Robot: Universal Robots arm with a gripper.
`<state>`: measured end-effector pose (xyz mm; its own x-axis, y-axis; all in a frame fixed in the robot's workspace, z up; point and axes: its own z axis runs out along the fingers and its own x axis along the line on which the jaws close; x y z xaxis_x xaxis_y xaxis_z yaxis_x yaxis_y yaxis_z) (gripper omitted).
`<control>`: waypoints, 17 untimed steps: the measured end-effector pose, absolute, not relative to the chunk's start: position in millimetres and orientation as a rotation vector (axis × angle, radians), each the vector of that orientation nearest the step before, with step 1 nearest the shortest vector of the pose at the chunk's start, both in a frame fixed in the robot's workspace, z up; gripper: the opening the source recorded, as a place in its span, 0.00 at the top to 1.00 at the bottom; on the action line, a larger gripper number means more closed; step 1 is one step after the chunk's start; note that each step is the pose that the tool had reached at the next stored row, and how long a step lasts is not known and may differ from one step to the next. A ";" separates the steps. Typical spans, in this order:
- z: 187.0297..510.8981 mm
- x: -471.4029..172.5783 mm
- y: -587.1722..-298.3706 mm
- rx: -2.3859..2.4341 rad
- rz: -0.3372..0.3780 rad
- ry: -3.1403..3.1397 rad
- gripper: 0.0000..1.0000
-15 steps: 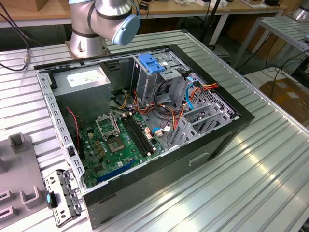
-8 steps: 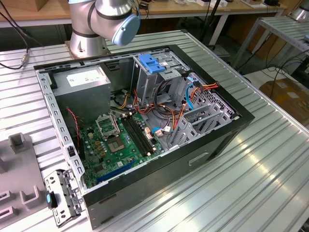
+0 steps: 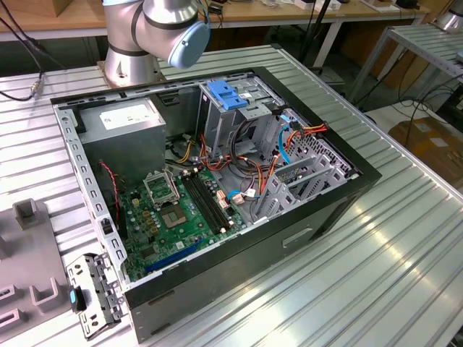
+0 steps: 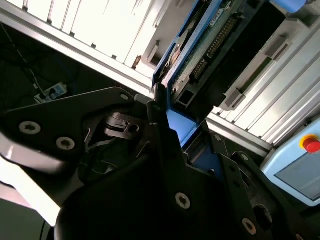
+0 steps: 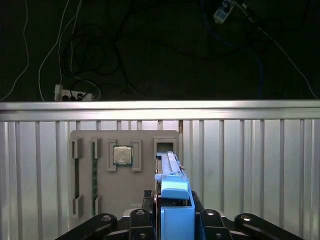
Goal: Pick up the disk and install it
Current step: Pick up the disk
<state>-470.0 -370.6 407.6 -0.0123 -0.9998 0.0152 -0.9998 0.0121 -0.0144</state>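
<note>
A grey fixture plate (image 5: 90, 145) lies on the ribbed tabletop (image 5: 250, 170), seen in the first wrist view, with a processor chip (image 5: 122, 155) seated in one pocket. Just beside the chip, the disk (image 5: 174, 200) shows edge-on: thin silver-grey metal framed by a light blue carrier rail, clamped between the black fingers (image 5: 141, 220). The second wrist view shows its green circuit board (image 4: 197, 52).

Edge-on disk (image 5: 173, 192), light blue carrier rail, gripped between the jaws
</note>
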 end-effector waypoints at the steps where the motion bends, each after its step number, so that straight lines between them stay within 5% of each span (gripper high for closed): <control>1: 409.6 -470.0 -370.6 2.207 0.033 -2.234 0.63; 17: 446.4 -470.1 -370.6 2.207 0.033 -2.234 0.63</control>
